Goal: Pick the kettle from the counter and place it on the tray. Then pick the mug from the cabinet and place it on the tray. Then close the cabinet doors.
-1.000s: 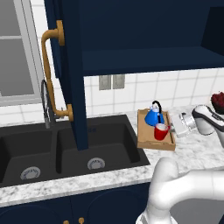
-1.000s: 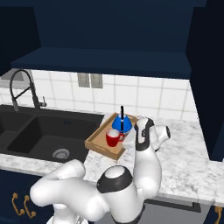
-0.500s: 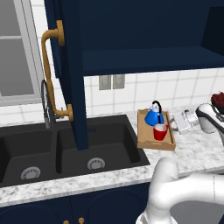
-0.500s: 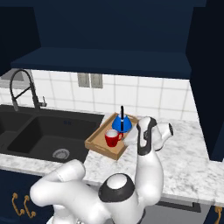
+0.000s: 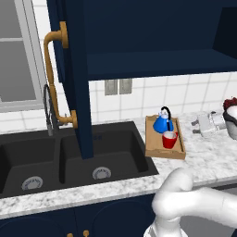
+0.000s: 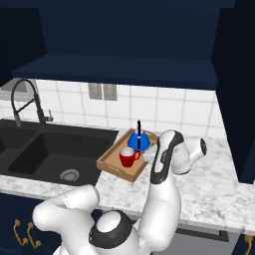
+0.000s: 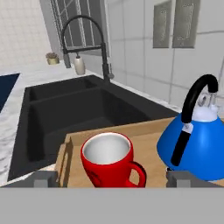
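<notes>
White arm reaches low over your counter (image 5: 208,155) — gripper (image 7: 111,178) spread open, empty — facing one mug (image 7: 109,158), one kettle (image 7: 197,140) on the tray (image 5: 152,150).

Glossy white rounded arm segments (image 6: 162,199), dark joint bands, grey fingertips (image 7: 43,178)

The tall dark navy cabinet door (image 5: 74,78) with its curved brass handle hangs open over the black double sink (image 5: 69,159), blocking a sideways path there. On the light-brown wooden tray (image 5: 152,150), the glossy red mug (image 5: 169,139) and the bright blue rounded kettle (image 5: 163,123) stand close together (little gap between). Bare speckled marble worktop (image 6: 219,189) lies right of the tray.
</notes>
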Controlling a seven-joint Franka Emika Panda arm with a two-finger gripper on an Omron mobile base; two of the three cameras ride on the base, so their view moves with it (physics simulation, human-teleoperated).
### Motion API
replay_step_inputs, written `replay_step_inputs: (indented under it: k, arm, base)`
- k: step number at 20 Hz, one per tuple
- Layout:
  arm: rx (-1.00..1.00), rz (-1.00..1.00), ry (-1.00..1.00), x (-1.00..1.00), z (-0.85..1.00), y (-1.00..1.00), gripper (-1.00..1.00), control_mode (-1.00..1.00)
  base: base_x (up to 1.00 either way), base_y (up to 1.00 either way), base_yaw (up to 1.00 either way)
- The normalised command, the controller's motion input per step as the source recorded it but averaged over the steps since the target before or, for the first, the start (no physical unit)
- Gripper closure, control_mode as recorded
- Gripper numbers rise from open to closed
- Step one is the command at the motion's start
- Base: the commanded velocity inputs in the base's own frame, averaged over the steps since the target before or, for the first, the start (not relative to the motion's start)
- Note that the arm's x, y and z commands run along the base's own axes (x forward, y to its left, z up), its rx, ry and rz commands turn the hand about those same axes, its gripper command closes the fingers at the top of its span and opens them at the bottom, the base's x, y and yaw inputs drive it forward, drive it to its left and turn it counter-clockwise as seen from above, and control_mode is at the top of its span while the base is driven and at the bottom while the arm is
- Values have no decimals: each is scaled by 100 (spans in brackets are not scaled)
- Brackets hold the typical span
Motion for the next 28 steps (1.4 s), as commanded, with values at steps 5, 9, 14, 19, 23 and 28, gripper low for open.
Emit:
replay_step_inputs:
  k: [5,9,14,19,23,28]
  arm:
    - [1,-28,0,-66,36,7,-100,-100]
    - [0,-17,-1,-43,3,2,-100,-100]
    - [3,-13,-2,-47,0,0,-100,-100]
    - [7,-15,0,-19,11,-28,-100,-100]
    - [7,-11,0,-5,21,-64,-100,-100]
    - [10,-3,0,0,18,-88,-100,-100]
  base:
    - [0,0,0]
    - [0,0,0]
    - [0,0,0]
    - [0,0,0]
    - [0,0,0]
    - [0,0,0]
